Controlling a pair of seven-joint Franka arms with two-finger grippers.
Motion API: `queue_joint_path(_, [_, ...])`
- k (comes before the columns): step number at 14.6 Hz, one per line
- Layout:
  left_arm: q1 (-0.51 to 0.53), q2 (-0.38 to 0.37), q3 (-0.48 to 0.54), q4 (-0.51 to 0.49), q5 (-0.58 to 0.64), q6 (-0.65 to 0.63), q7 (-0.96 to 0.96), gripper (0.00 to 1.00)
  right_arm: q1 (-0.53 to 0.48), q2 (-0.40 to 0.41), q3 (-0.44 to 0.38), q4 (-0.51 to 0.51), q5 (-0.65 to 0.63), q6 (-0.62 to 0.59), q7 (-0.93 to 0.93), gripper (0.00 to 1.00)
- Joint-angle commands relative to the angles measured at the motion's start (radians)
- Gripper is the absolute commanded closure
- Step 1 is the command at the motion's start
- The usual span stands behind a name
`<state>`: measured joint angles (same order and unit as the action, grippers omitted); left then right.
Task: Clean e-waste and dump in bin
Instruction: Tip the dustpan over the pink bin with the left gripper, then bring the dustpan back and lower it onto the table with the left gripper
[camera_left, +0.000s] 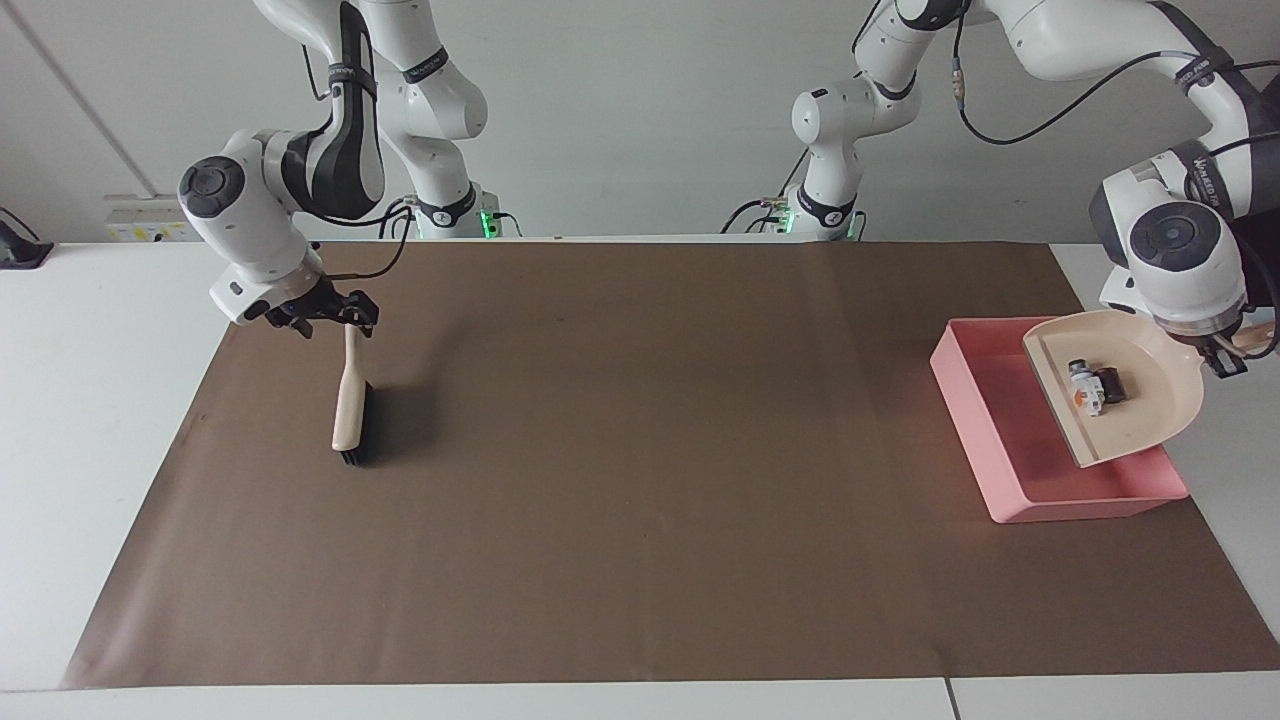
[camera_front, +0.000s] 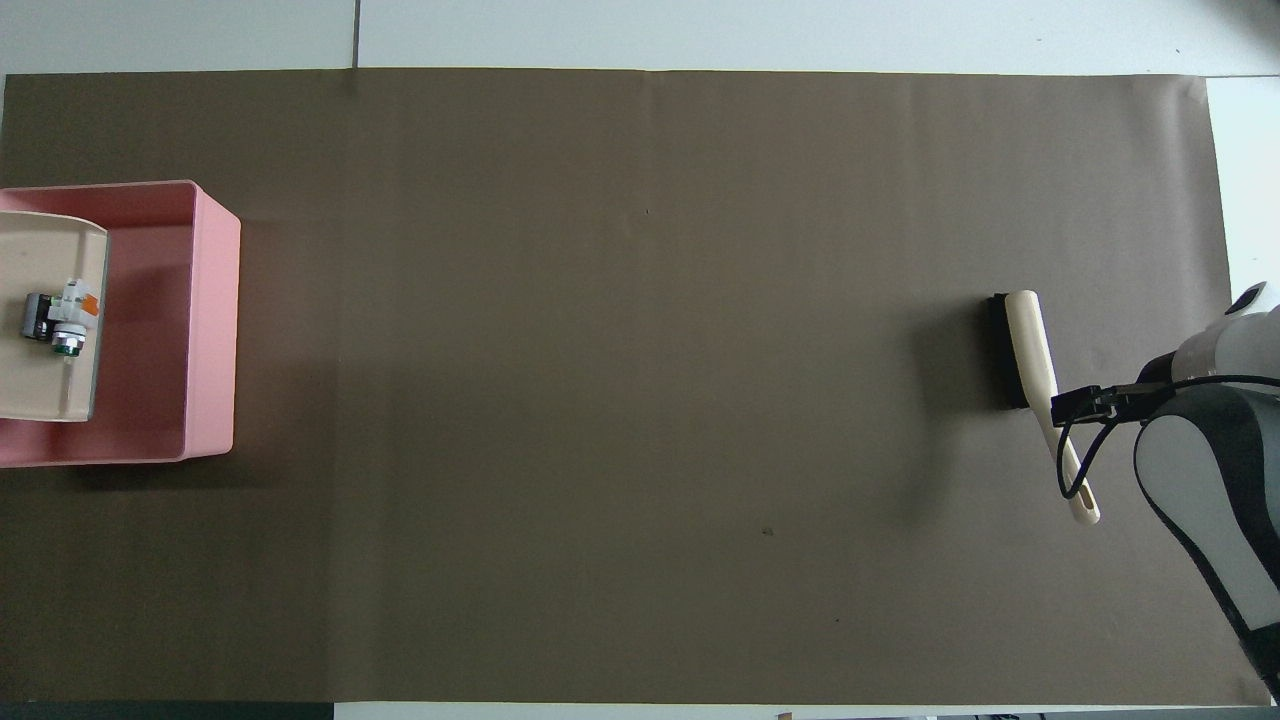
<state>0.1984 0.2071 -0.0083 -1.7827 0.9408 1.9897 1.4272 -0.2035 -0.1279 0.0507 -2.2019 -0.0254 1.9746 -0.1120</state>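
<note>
The e-waste, a white bit (camera_left: 1082, 390) with orange marks and a small black block (camera_left: 1108, 384), lies in the beige dustpan (camera_left: 1130, 420). My left gripper (camera_left: 1232, 357) is shut on the dustpan's handle and holds it over the pink bin (camera_left: 1000, 430), which lies at the left arm's end of the table. In the overhead view the white bit (camera_front: 72, 315) and black block (camera_front: 38, 315) sit near the lip of the dustpan (camera_front: 45, 385), over the bin (camera_front: 205, 330). My right gripper (camera_left: 333, 320) is open just above the handle end of a brush (camera_left: 350, 415).
The brush (camera_front: 1030, 345) lies flat on the brown mat (camera_left: 640, 450) at the right arm's end, its black bristles facing the table's middle. The mat covers most of the white table (camera_left: 100, 400).
</note>
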Motion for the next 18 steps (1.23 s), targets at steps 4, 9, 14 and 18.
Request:
queue_joint_path(4, [-0.04,-0.049,0.013,-0.05,0.145,0.008,-0.048,1.0,0.003,-0.001,0.04,0.25,0.009,-0.1,0.08,0.01])
queue_joint_path(9, [-0.048,-0.054,0.007,0.009,0.176,-0.009,-0.027,1.0,0.009,0.141,0.04,0.66,-0.001,-0.425,0.17,0.01])
queue_joint_path(14, [-0.065,-0.104,0.002,0.008,-0.012,-0.026,-0.021,1.0,-0.004,0.122,0.035,0.627,0.01,-0.435,0.173,0.01])
queue_joint_path(18, [-0.1,-0.14,0.002,0.014,-0.221,-0.086,0.029,1.0,0.047,0.113,0.029,0.62,0.013,-0.428,0.186,0.01])
